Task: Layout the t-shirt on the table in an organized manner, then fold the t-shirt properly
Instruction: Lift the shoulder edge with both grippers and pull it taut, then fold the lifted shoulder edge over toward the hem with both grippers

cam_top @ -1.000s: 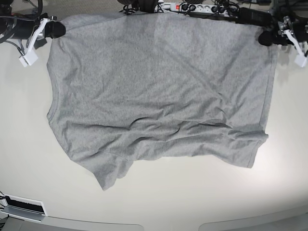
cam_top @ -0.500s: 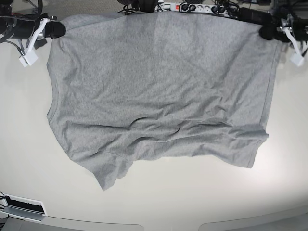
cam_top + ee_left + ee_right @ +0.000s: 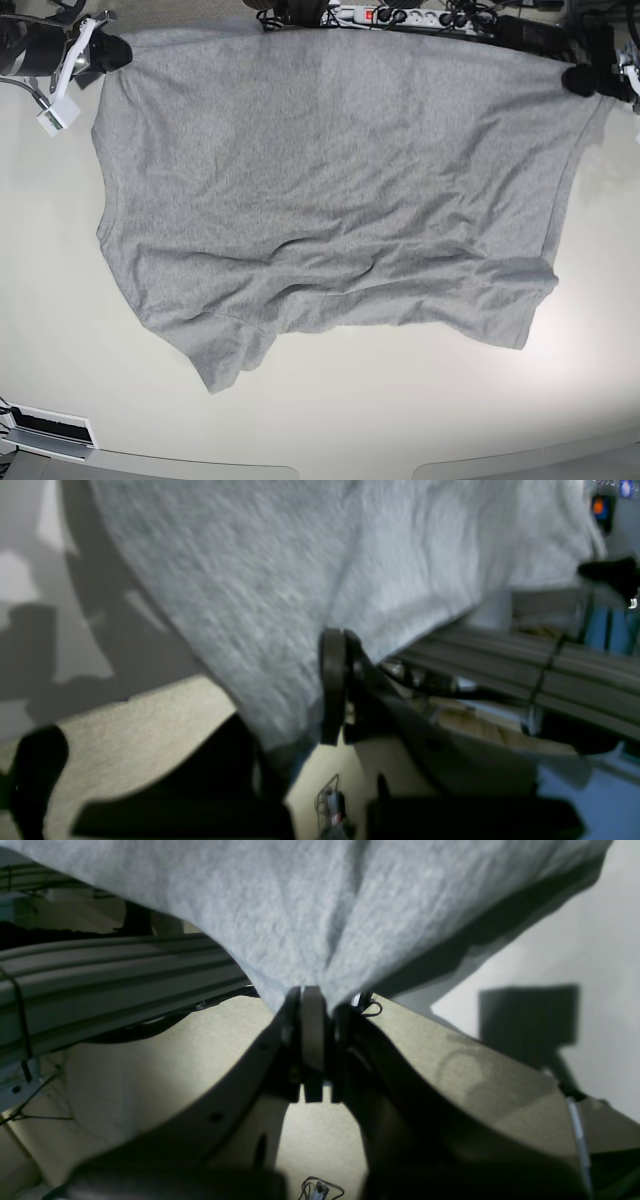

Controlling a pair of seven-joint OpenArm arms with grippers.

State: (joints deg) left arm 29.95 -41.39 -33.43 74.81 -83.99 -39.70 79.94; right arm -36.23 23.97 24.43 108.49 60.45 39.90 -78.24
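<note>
Both tools, left tool (image 3: pixel 578 80) and right tool (image 3: pixel 112 52), pinch the t-shirt's (image 3: pixel 330 190) far corners; it lies spread but wrinkled on the surface (image 3: pixel 400 420), folding not begun.

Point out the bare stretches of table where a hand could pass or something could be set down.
Free: the wide strip of table between the t-shirt sleeves and the near edge, and the margins at its two sides. Crowded: the far edge, where the right gripper and left gripper pinch the shirt's corners beside the power strip and cables.
</note>
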